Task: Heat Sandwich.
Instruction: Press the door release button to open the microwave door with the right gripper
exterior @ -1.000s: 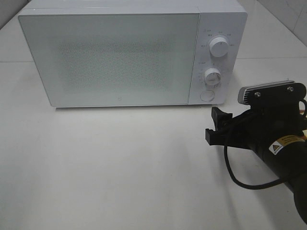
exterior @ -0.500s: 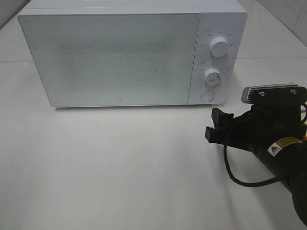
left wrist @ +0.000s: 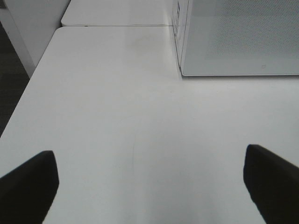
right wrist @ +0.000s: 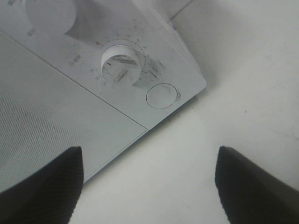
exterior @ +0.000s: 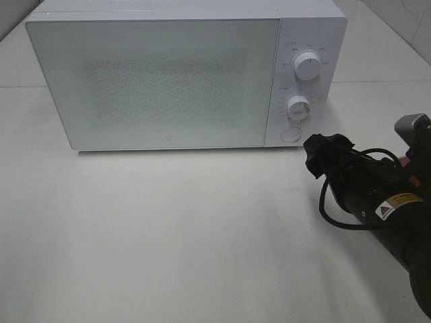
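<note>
The sandwich shows in none of the views, so it cannot be said whether it lies behind the frosted door [exterior: 161,81] of the microwave [exterior: 310,20] or somewhere off camera; the door itself is shut. The right gripper [exterior: 322,152] hangs low over the table [exterior: 168,235] with its nose turned toward the control panel, fingers spread wide and nothing between them. Straight ahead of it and a little above sits the round button [right wrist: 161,95], with the lower dial [right wrist: 122,64] just beyond that and the upper dial [exterior: 308,66] farther up the panel. The gripper is near the panel but apart from it, touching nothing. The left gripper [left wrist: 149,186] is likewise released and empty, with bare table under it and the near corner of the microwave well ahead and off to one side. The step in hand looks like an approach to the controls, either to press the button and free the door or to set a dial, and which one depends on where the sandwich is. For a press, the next move calls for one fingertip lined up on the button's middle and a short straight push; for a dial, the fingers would need to straddle the knob squarely before closing and turning
</note>
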`<state>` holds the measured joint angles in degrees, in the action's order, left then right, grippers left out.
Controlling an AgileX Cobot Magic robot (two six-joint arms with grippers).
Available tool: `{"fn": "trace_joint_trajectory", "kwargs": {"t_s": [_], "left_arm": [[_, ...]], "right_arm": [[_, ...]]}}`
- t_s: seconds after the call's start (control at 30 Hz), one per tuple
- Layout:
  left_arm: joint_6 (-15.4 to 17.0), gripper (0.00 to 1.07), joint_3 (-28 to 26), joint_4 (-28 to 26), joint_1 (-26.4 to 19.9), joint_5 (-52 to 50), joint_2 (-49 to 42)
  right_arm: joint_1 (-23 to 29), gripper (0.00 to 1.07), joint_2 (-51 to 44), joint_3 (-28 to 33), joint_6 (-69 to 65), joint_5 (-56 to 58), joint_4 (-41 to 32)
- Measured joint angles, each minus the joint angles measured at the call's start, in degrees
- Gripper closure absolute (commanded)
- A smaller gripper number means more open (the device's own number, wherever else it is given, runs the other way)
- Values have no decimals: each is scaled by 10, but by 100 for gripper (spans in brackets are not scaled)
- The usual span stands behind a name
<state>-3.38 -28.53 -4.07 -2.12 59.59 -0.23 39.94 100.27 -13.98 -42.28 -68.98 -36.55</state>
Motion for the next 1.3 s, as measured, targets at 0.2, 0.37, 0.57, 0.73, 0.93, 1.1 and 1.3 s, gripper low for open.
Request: {"fn": "trace_joint_trajectory", "kwargs": {"t_s": [0.2, 0.37, 0.57, 0.73, 0.93, 1.1, 1.3], "left_arm": [[0, 5, 0, 0, 0, 0, 0], [0, 5, 0, 0, 0, 0, 0], [0, 5, 0, 0, 0, 0, 0], [0, 5, 0, 0, 0, 0, 0], [0, 5, 0, 0, 0, 0, 0], [0, 5, 0, 0, 0, 0, 0], [0, 5, 0, 0, 0, 0, 0]], "right_arm": [[0, 31, 1, 0, -178, 2, -1], [0, 34, 1, 0, -300, 2, -1], [0, 45, 1, 0, -384, 2, -1], [0, 68, 1, 0, -419, 2, -1], [0, 107, 1, 0, -426, 2, -1], [0, 107, 1, 0, -429, 2, -1], [0, 105, 1, 0, -429, 2, 2]]}}
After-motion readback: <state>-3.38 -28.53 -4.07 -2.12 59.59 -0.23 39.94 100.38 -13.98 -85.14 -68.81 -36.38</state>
